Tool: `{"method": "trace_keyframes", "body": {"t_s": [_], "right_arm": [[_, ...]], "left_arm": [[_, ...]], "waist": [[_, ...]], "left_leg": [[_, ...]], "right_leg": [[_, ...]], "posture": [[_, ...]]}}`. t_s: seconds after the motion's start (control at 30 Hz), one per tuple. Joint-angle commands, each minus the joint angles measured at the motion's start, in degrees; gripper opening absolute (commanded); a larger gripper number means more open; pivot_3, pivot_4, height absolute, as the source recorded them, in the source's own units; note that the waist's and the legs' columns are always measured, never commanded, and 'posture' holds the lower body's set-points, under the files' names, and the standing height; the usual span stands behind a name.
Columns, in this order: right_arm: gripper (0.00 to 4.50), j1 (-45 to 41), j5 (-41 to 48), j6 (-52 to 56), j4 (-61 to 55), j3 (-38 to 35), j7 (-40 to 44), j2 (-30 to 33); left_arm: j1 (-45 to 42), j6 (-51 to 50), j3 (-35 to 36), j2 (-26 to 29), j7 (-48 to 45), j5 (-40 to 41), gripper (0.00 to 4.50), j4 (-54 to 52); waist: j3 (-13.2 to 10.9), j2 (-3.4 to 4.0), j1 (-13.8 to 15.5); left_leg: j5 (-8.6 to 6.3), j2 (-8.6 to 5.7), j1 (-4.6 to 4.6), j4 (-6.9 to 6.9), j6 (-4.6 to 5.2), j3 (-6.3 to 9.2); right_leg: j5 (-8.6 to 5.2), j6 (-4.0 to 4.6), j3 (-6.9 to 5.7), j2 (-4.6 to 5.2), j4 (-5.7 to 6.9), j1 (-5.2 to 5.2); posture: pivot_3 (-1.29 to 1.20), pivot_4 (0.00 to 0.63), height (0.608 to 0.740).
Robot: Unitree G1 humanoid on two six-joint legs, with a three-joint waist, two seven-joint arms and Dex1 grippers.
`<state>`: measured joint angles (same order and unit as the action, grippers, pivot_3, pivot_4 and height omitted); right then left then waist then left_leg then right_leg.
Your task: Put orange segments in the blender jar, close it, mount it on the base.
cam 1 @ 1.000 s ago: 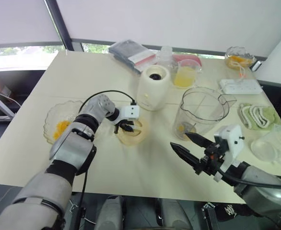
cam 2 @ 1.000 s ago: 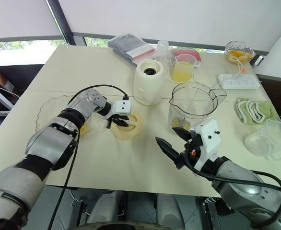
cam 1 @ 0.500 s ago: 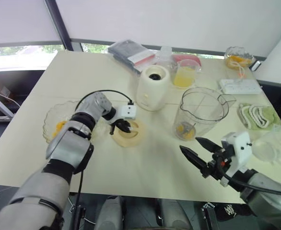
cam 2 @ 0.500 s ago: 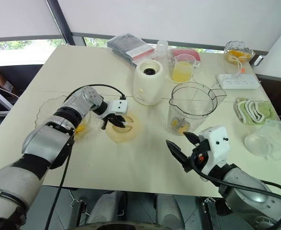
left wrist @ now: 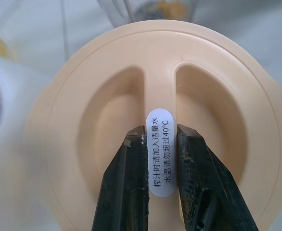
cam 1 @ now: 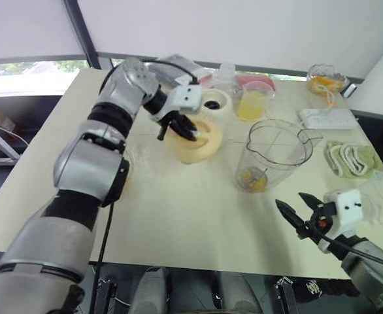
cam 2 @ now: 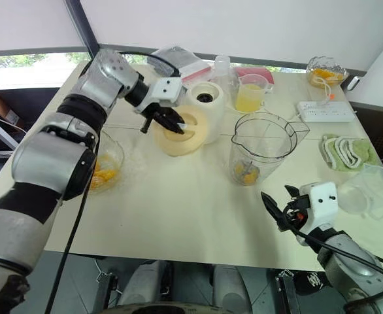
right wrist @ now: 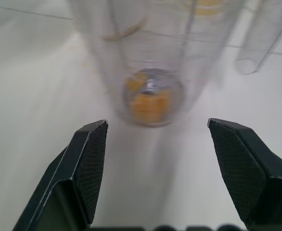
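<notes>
over the cream table (cam 1: pixel 178 216), my left gripper (left wrist: pixel 160 131) clamps the lid (cam 1: pixel 201 140) by its ridge, the jar (cam 1: pixel 276 157) seemingly just rightward; my right gripper (right wrist: pixel 158 124) is agape.

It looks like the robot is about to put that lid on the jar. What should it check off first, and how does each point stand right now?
1. Lid firmly held: ok. The left tool is shut on its centre ridge.
2. Orange segments loaded: ok. Some lie at the bottom of the blender jar.
3. Jar mouth free: ok. Nothing is over it or in it.
4. Right tool out of the way: ok. It is open and apart from the jar.
5. Lid above the jar: not ok. It is held in front of the base, on the jar's left.
6. Lid lined up with the jar's spout: cannot tell.
</notes>
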<state>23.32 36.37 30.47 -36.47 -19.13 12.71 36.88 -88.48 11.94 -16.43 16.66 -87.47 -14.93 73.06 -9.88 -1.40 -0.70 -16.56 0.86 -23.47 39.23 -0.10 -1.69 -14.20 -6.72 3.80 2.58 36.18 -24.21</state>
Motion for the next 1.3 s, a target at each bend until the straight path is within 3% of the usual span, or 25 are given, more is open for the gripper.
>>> {"method": "trace_keyframes", "body": {"t_s": [0.03,0.6,1.03,1.3], "right_arm": [[3.50,-3.3,-4.2,-3.1,4.6,-2.2,1.0,-0.5],[3.50,-26.2,-17.6,-14.6,36.0,0.9,6.6,-2.4],[3.50,-31.4,-16.7,-15.6,40.4,1.5,14.8,-2.5],[3.50,-36.3,-18.3,-19.5,49.0,1.6,18.1,-1.9]], "left_arm": [[-2.7,1.1,1.1,-0.8,1.9,0.4,0.23,0.1],[-2.9,1.9,1.5,-2.0,2.4,1.1,0.23,-0.2],[-2.4,1.7,1.8,-1.2,2.3,1.4,0.23,-0.6],[-2.0,1.4,1.8,-1.3,1.6,1.6,0.23,-0.9]], "waist": [[0.0,0.01,-0.1],[0.0,0.07,-0.1],[0.0,0.08,-0.1],[0.0,0.10,-0.2]], "left_leg": [[0.00,0.00,0.01,0.00,0.00,0.00],[0.00,0.01,0.00,-0.05,0.00,-0.11],[0.00,0.00,0.01,-0.05,0.00,-0.11],[0.00,0.00,0.01,-0.05,0.00,-0.16]], "right_leg": [[0.00,0.00,0.01,0.00,0.00,0.00],[0.01,-0.04,0.01,-0.05,0.07,-0.07],[0.06,-0.11,0.01,-0.04,0.10,-0.07],[0.06,-0.13,0.00,-0.04,0.13,-0.07]], "posture": [[0.00,0.150,0.740],[0.00,0.150,0.740],[0.00,0.150,0.740],[0.00,0.150,0.740]]}}
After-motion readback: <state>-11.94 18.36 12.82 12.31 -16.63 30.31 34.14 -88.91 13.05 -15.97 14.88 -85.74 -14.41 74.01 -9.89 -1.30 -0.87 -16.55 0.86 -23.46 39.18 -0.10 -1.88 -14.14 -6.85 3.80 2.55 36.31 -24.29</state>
